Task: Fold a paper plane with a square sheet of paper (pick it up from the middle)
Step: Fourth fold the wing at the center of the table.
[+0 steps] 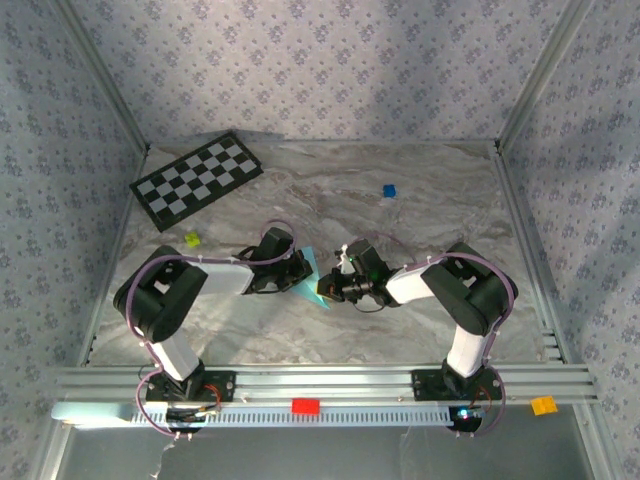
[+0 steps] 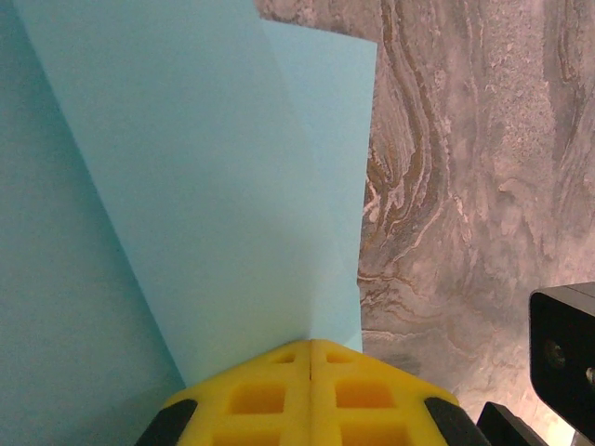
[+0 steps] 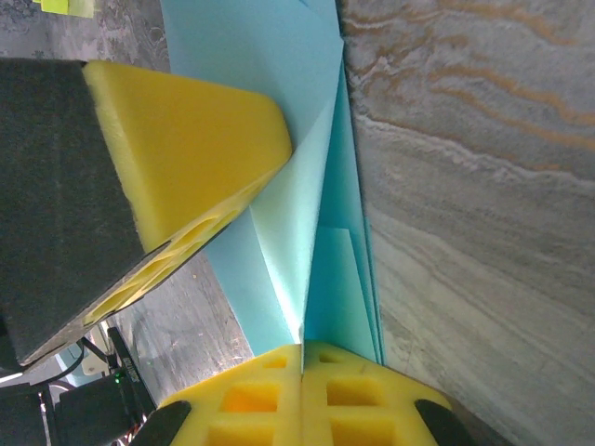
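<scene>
The light sky-blue sheet of paper (image 1: 308,272) is folded into several layers with a pointed end, like a rough paper plane, and is held above the table centre between both arms. My left gripper (image 1: 293,270) is shut on it from the left. In the left wrist view its yellow pads (image 2: 279,390) meet on a paper fold (image 2: 232,186). My right gripper (image 1: 330,287) is shut on it from the right. In the right wrist view the closed gripper (image 3: 303,353) pinches the paper's layered creases (image 3: 321,251), with the left gripper's yellow finger (image 3: 186,130) close beside it.
A black-and-white checkerboard (image 1: 197,180) lies at the back left. A tiny blue cube (image 1: 389,190) sits at the back right and a yellow-green cube (image 1: 192,240) just behind the left arm. Red (image 1: 305,406) and orange (image 1: 543,405) blocks sit on the front rail.
</scene>
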Robot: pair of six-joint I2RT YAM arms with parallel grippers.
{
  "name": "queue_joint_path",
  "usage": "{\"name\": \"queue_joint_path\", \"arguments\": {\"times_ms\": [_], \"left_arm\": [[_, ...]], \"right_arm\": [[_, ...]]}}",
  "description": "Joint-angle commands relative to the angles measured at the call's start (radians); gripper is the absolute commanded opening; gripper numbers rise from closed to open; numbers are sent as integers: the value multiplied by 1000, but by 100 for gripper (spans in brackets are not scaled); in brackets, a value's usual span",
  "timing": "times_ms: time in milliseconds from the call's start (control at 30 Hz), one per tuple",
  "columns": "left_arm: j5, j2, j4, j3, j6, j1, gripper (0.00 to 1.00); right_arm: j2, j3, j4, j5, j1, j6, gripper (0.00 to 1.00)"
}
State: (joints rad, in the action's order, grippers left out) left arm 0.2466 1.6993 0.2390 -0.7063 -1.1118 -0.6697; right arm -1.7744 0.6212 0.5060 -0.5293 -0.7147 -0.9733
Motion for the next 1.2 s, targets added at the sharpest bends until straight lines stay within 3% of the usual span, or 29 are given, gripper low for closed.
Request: {"name": "queue_joint_path", "arguments": {"times_ms": [0, 400, 867, 1167], "left_arm": [[-20, 17, -27, -13, -7, 5, 0], [-29, 14, -29, 4, -10, 8, 0], [-33, 10, -25, 14, -14, 10, 0], [-32, 10, -24, 13, -16, 10, 0]], "right_arm": [[-17, -11, -68, 23, 11, -3, 0], [82, 24, -231, -5, 11, 86, 16], [90, -14, -286, 2, 15, 103, 14], [148, 21, -407, 6, 6, 181, 19]]}}
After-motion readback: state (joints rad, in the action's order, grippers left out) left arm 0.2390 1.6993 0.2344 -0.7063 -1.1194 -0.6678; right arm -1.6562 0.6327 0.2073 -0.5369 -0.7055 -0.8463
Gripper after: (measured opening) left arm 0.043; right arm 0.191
